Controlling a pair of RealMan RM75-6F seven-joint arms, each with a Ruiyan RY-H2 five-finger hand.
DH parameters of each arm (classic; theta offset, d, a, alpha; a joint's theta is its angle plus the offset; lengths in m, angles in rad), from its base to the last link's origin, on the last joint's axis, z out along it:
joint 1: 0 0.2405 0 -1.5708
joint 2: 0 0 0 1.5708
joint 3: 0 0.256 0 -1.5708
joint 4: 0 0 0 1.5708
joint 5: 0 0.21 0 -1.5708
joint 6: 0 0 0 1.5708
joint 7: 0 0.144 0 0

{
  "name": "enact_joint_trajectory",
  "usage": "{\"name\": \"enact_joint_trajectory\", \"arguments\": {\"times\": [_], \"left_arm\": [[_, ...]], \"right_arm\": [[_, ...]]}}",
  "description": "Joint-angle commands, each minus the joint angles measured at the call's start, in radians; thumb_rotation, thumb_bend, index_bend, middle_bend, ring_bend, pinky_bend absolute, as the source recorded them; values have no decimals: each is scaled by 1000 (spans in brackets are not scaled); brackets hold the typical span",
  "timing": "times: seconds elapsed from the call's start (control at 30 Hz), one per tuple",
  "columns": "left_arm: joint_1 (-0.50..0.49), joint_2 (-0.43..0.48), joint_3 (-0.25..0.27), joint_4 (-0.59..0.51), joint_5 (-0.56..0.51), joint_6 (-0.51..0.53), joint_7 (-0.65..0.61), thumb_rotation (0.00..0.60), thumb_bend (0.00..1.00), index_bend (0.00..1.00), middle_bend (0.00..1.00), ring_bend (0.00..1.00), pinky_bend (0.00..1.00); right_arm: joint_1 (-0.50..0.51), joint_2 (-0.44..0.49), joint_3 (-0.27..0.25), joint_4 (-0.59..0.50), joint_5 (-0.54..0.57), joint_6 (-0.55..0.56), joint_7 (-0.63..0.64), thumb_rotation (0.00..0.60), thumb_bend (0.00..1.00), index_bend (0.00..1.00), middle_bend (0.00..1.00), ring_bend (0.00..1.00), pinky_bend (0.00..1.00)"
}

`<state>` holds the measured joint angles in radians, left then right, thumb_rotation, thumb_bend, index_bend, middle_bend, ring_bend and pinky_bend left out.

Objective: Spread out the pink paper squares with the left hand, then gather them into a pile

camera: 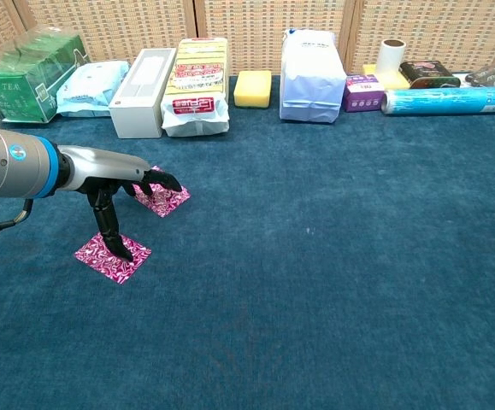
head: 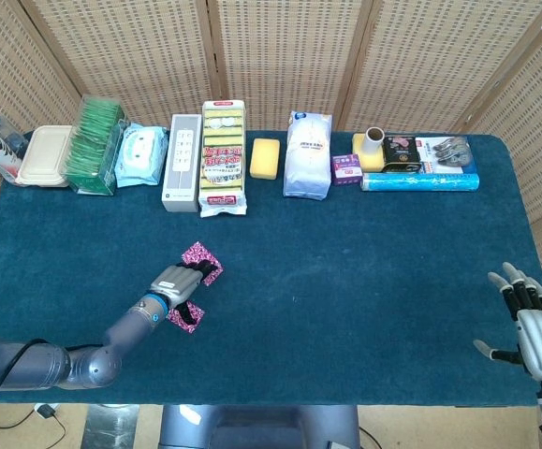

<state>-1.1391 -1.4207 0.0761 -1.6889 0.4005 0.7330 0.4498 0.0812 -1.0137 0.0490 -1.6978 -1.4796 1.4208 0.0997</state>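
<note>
— Where are the pink squares?

— Two lie apart on the blue bench. The far pink square sits at about nine o'clock from bench centre; the near pink square lies toward seven o'clock of it, a gap of cloth between them.

— And your left hand?

— My left hand spans the two squares. My fingers are spread, the long ones reaching onto the far square, while one dark finger points straight down and touches the near square close to its middle. I grip nothing; the fingers only press and rest on the paper. From the head camera the hand covers part of both squares.

— Your right hand?

— My right hand hovers at four o'clock, over the bench's edge, fingers apart and holding nothing.

— What stands behind?

— Along the twelve o'clock edge a row: a green tea box, a wipes pack, a white long box, a yellow sponge pack, a yellow sponge, a white bag, a small purple box and a blue roll.
</note>
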Motion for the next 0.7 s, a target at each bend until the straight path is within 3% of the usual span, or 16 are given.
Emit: {"name": "enact_joint_trajectory", "arguments": {"times": [0.03, 0.7], "left_arm": [[-8, -4, -1, -16, -5, 9, 6, 600, 54, 0, 0, 103, 98], [-75, -52, 5, -123, -41, 64, 86, 600, 54, 0, 0, 103, 98]], "right_arm": [[0, 0, -1, 1, -1, -1, -1, 600, 0, 104, 0, 0, 0], [1, 2, 0, -1, 0, -4, 1, 600, 0, 105, 0, 0, 0]]}}
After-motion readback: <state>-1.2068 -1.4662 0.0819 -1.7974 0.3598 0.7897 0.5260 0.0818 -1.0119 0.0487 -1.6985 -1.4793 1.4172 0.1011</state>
